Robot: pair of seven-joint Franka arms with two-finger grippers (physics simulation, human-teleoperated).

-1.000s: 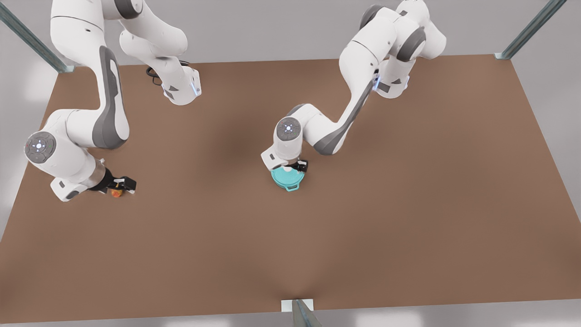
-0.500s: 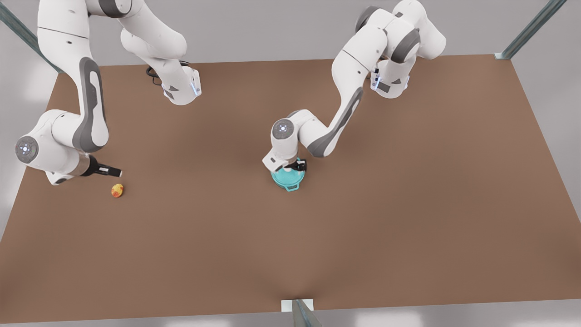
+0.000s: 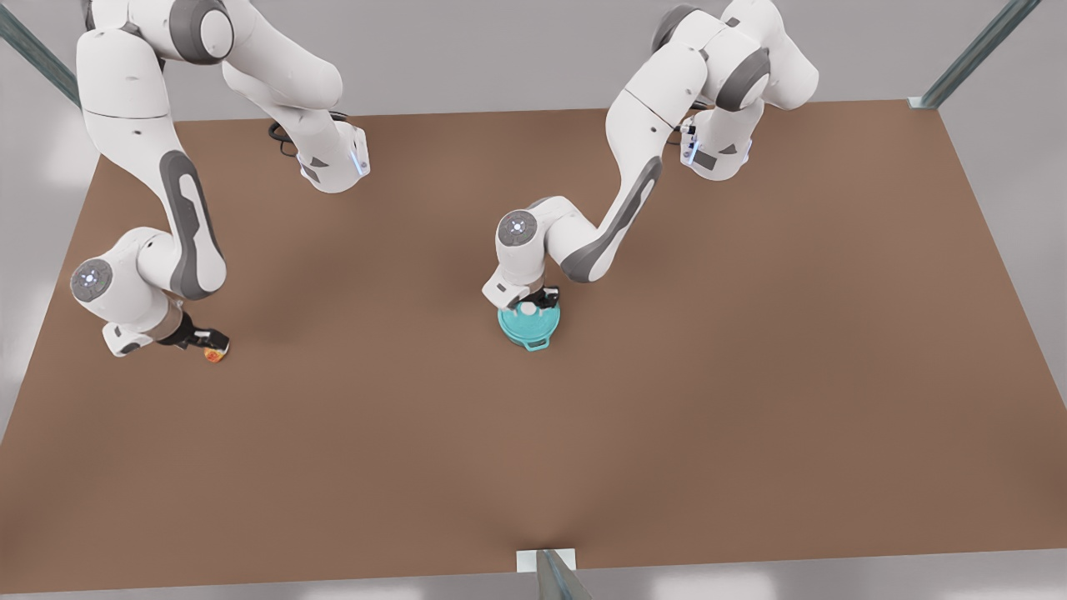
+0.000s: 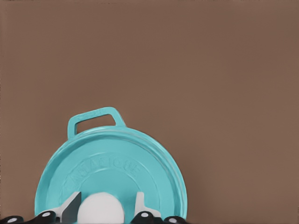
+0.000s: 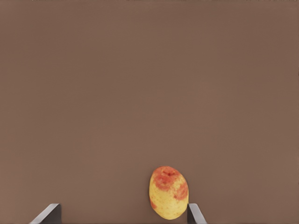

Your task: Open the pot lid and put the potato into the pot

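Note:
The teal pot (image 3: 533, 339) stands mid-table with the pot lid (image 3: 533, 322) lying flat on it. My left gripper (image 3: 533, 302) hangs right over the lid. In the left wrist view its fingers (image 4: 72, 207) stand open on either side of the white knob (image 4: 100, 208) of the lid (image 4: 117, 161), and one loop handle (image 4: 96, 119) of the pot sticks out beyond. The potato (image 3: 214, 356), yellow with orange-red patches, lies on the table at the front view's left. My right gripper (image 3: 210, 344) is low over it, open wide, the potato (image 5: 168, 192) close to one finger (image 5: 195, 215).
The brown table (image 3: 667, 400) stretches wide between the pot and the potato. Both arm bases (image 3: 333, 162) stand at the far edge. Metal frame posts (image 3: 550, 575) rise at the table's corners and at the near edge.
The right gripper had drawn back from the potato half a second ago and has now come down to it again. The left gripper stayed at the lid, shifting slightly.

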